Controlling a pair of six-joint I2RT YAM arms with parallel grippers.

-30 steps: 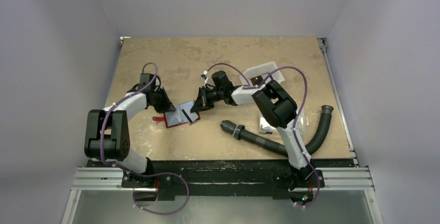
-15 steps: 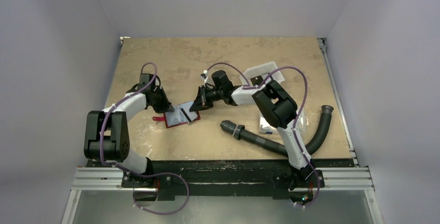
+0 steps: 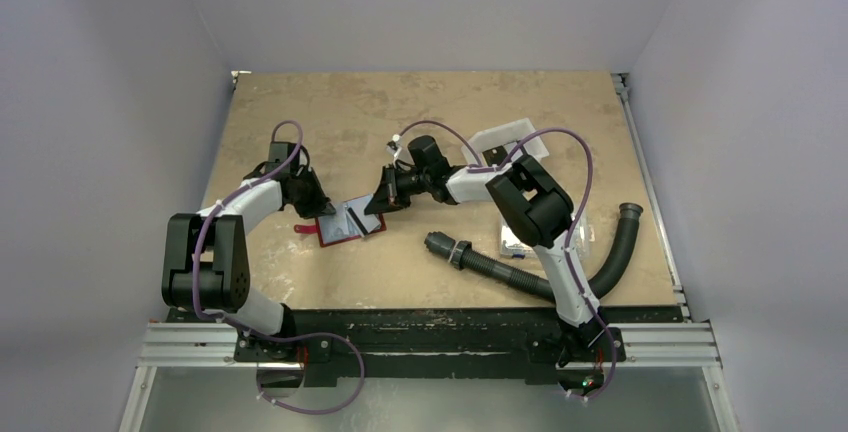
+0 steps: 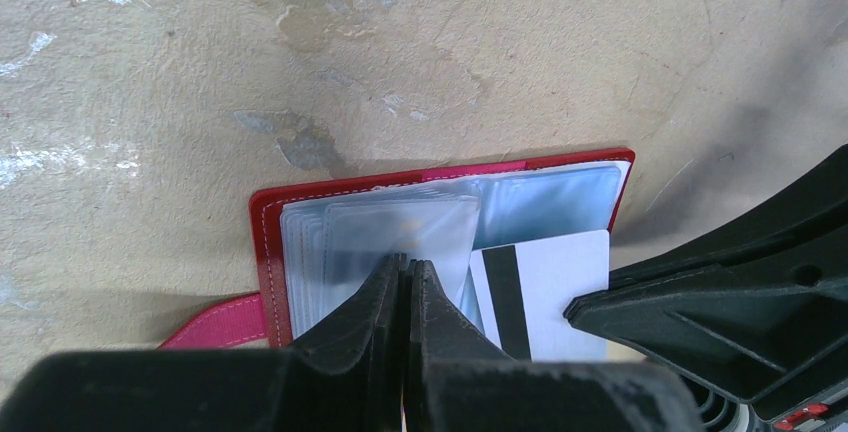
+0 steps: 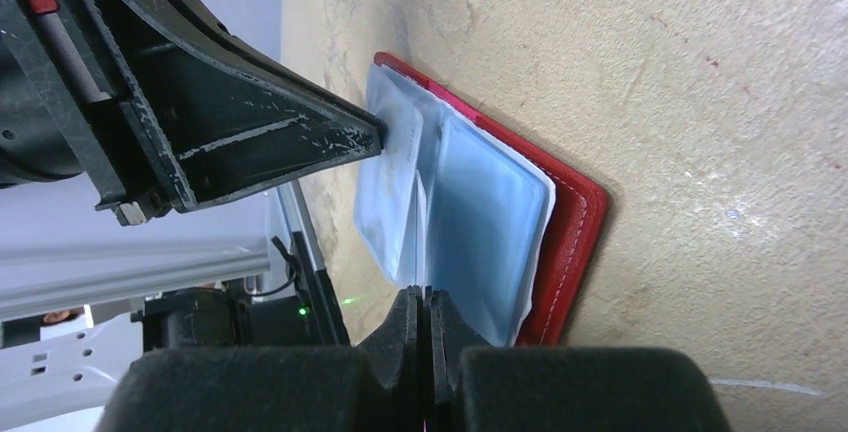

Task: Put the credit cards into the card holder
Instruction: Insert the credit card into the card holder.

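Credit card [image 4: 560, 287] count, as far as can be seen: one, white with a black stripe, lying on the right half of the card holder [image 4: 262, 252]. Whether others sit in the pockets cannot be made out. The single red card holder lies open and flat on the worktop [image 3: 400, 112], its fan of clear sleeves [image 4: 400, 227] facing up.

At the holder's left side, one small red tab [image 4: 220, 322] sticks out from its edge. Over that same left half comes the left pincer [image 4: 405, 272], fingers pressed together with nothing between them, the tip resting on the clear sleeves.

Over the holder's right half comes the right pincer [image 5: 424, 300], also closed tight. Its tip meets the near edge of the credit card and the sleeves. Whether it pinches the card or only touches it cannot be told. The two pincers come in from opposite sides and crowd the holder, so much of it is hidden from above.

Right of the holder and nearer the arm bases lies one black ribbed hose [image 3: 500, 270], well apart from it, curving up at its far right end. Further right and farther back sits one white tray [image 3: 500, 138], partly behind the right arm. One clear box [image 3: 512, 244] lies right of the holder, mostly covered by that arm.
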